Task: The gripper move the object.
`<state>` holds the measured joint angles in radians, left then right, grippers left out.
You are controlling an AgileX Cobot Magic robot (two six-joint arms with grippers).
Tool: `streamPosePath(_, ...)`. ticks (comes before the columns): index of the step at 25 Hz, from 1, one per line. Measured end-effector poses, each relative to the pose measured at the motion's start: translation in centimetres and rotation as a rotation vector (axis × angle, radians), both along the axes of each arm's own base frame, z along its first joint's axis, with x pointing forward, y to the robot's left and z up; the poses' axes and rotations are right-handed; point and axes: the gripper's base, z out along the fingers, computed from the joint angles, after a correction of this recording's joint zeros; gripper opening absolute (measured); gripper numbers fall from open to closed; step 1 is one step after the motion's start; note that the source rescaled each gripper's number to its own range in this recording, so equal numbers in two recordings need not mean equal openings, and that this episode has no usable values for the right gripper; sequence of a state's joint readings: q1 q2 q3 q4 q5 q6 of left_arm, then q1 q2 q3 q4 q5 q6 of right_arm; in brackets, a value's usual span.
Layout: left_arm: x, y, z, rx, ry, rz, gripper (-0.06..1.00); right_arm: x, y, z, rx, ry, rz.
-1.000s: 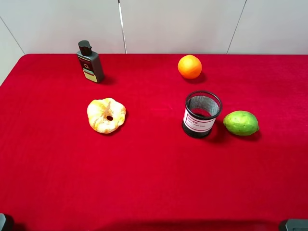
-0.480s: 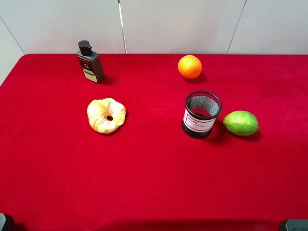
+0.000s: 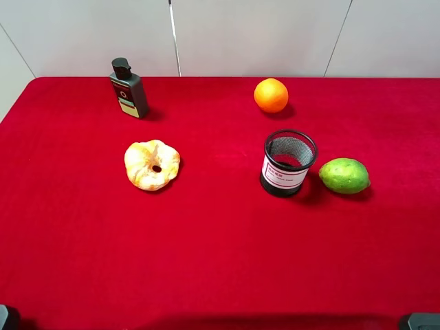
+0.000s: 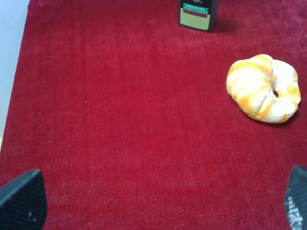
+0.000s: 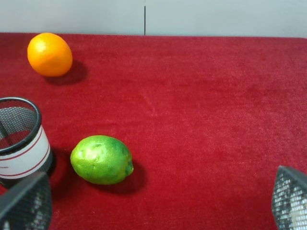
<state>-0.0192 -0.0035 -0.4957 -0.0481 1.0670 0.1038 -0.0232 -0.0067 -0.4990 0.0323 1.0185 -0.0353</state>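
Your pen cup (image 3: 289,163) stands upright on the red surface (image 3: 220,261), right of centre in the high view, open mouth up, white label band with red print facing the near side. Green lime (image 3: 344,175) sits just beside it on the right, small gap, not touching as far as you can see. Orange (image 3: 271,95) is farther back, apart from the cup, near the rear edge. On the left half you've got the ring-shaped pastry (image 3: 152,164) lying flat, and the dark bottle (image 3: 128,88) with cap standing toward the back left, well apart from the cup. Neither arm reaches into the working area in the high view; only dark bits show at the two near corners. Your left hand (image 4: 158,208): both fingertips (image 4: 21,201) show at the far sides of the left wrist view, spread wide, nothing between them but bare red cloth. That view also catches the pastry (image 4: 264,88) and the bottom of the bottle (image 4: 196,14), both away from the fingers. Your right hand (image 5: 158,203): mesh-textured fingertips (image 5: 26,203) at opposite sides of the right wrist view, likewise spread apart and holding nothing. In that view the cup (image 5: 21,139) is cut off at the frame edge, close to one fingertip but not between the two, the lime (image 5: 101,159) next to it, the orange (image 5: 49,54) farther off toward the wall.
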Motion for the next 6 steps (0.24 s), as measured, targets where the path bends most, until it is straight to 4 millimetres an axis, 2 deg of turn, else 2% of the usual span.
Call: streamPosePath(6,0.0,0.0,0.0,0.0,0.0,0.0,1.0,0.0,0.0,0.0,0.0,0.0,0.0)
